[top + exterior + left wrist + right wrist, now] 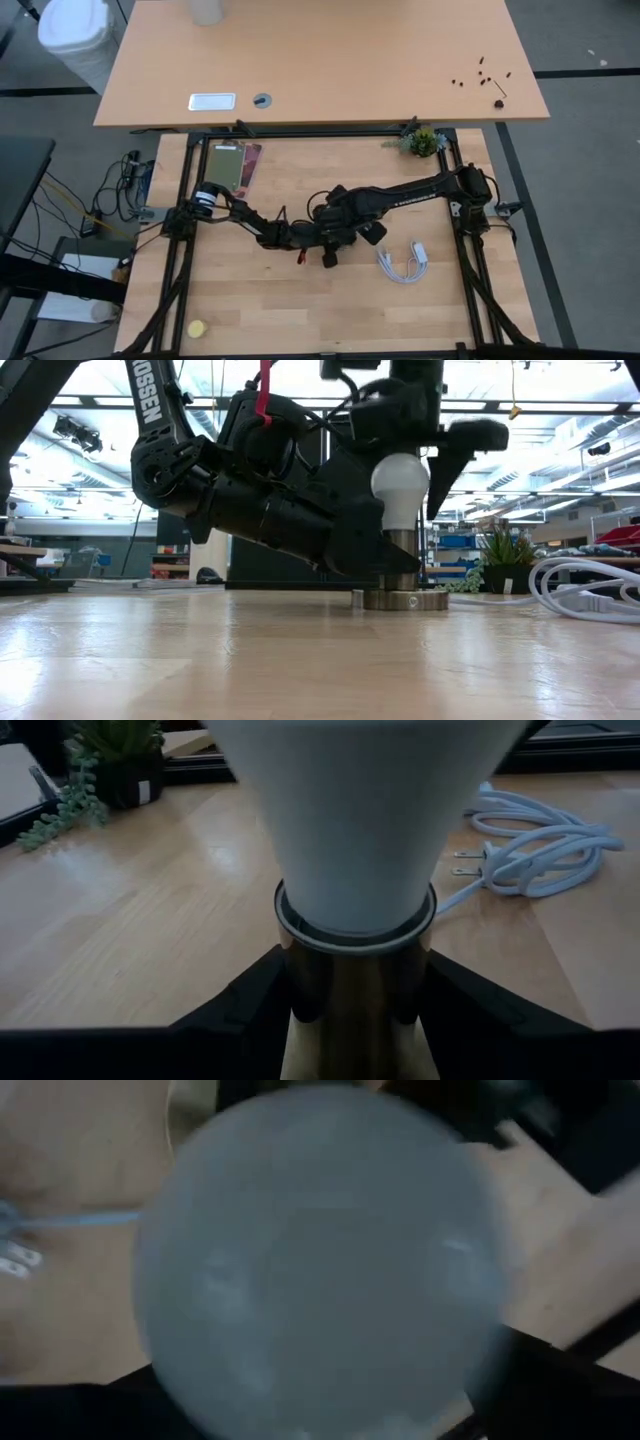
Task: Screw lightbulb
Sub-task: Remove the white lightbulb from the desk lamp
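The white lightbulb [400, 485] stands upright with its base in the neck of a silvery socket [402, 558]. The socket's round disc foot [400, 600] rests on the table. My left gripper [360, 1010] reaches in level from the table's left and is shut on the socket's neck. My right gripper [405, 455] comes down from above, open. One finger [450, 460] stands beside the bulb's globe with a gap between them, and the other finger is hidden. In the right wrist view the bulb's dome [320, 1270] fills the picture. In the high view both arms cover the bulb. My left gripper pinches the socket's upright neck [355, 985], just below the bulb, between its two fingers [250, 1010]. The fingers come in level from the table's left and lie across the neck. The socket stands upright with its disc foot on the table.
A coiled white cable with a plug [405, 262] lies to the right of the socket. A small potted plant [423, 142] stands at the far right corner. A flat packet [235, 165] lies at the far left, and a small yellow thing [197, 328] near the front left.
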{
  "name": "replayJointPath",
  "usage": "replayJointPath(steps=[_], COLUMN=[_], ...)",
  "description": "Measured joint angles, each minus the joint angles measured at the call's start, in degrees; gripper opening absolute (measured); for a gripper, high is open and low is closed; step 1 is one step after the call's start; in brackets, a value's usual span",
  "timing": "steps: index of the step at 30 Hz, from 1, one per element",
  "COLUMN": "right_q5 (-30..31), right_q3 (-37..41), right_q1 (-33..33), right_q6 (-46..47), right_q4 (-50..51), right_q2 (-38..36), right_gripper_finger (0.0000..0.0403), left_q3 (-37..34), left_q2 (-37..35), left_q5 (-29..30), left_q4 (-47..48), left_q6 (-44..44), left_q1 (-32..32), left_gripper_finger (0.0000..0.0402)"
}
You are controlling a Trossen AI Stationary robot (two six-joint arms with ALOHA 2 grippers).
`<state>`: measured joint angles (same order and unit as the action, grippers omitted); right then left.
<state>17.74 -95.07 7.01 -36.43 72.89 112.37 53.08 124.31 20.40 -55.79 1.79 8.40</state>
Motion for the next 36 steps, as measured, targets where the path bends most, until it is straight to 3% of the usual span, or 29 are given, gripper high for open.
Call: replayJointPath(steps=[6, 12, 21, 30, 36], right_q5=[-5.06, -11.31, -12.82, -8.19, -6.87], right_q3=[-6.48, -7.49, -7.56, -7.44, -2.16], right_q1=[0.14, 0.37, 0.53, 1.11, 1.07], right_q6=[17.12, 34.78, 69.52, 83.69, 87.12], right_q4=[5.61, 14.77, 9.97, 3.69, -0.91], right_q2=[-0.54, -0.65, -0.65, -0.3, -0.26], right_gripper_finger=[0.0352, 0.037, 0.0369, 0.0367, 0.0362], left_q3=[-0.04, -0.04, -0.02, 0.0, 0.02], left_q2=[-0.02, -0.02, -0.02, -0.02, 0.0], left_q5=[-0.06, -0.4, -0.54, -0.54, -0.54], left_q4=[0.01, 0.01, 0.01, 0.02, 0.01], left_q6=[0.0, 0.14, 0.34, 1.32, 1.41], left_q1=[0.0, 0.0, 0.0, -0.02, -0.02], left_gripper_finger=[0.0189, 0.0189, 0.0189, 0.0189, 0.0189])
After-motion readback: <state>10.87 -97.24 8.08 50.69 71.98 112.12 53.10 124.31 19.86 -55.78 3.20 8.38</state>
